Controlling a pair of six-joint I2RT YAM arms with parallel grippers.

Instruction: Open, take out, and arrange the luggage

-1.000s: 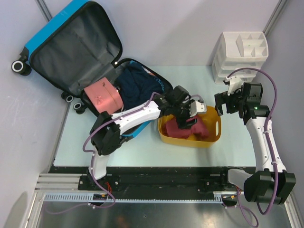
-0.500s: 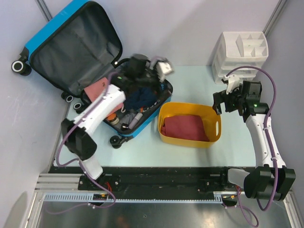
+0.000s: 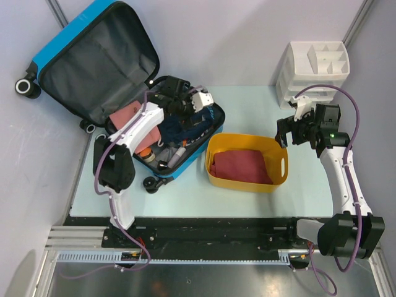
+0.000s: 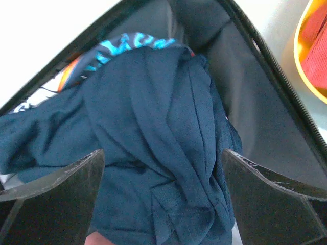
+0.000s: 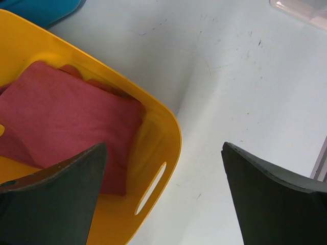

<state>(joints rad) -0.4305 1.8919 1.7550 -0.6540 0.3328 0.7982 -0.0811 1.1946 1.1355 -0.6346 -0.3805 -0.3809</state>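
Note:
The blue luggage (image 3: 59,46) lies open at the back left, its lid leaning on the wall and its dark grey lining (image 4: 255,97) showing. Its base holds a navy garment (image 3: 185,127) and small items. My left gripper (image 3: 185,110) is open low over the garment, with the fabric (image 4: 153,102) lying between the spread fingers (image 4: 61,194); they do not grip it. My right gripper (image 3: 286,133) is open and empty above the right end of the yellow tub (image 3: 278,162). In the right wrist view it (image 5: 164,145) hangs over the tub's rim (image 5: 171,127).
The tub holds a folded red cloth (image 3: 241,166), also in the right wrist view (image 5: 66,117). A pink pouch (image 3: 127,114) rests at the suitcase hinge. A white drawer organiser (image 3: 315,68) stands at the back right.
My left arm swung from over the yellow tub, where the red cloth now lies, back to the suitcase and is now over the navy garment. The right arm barely moved.

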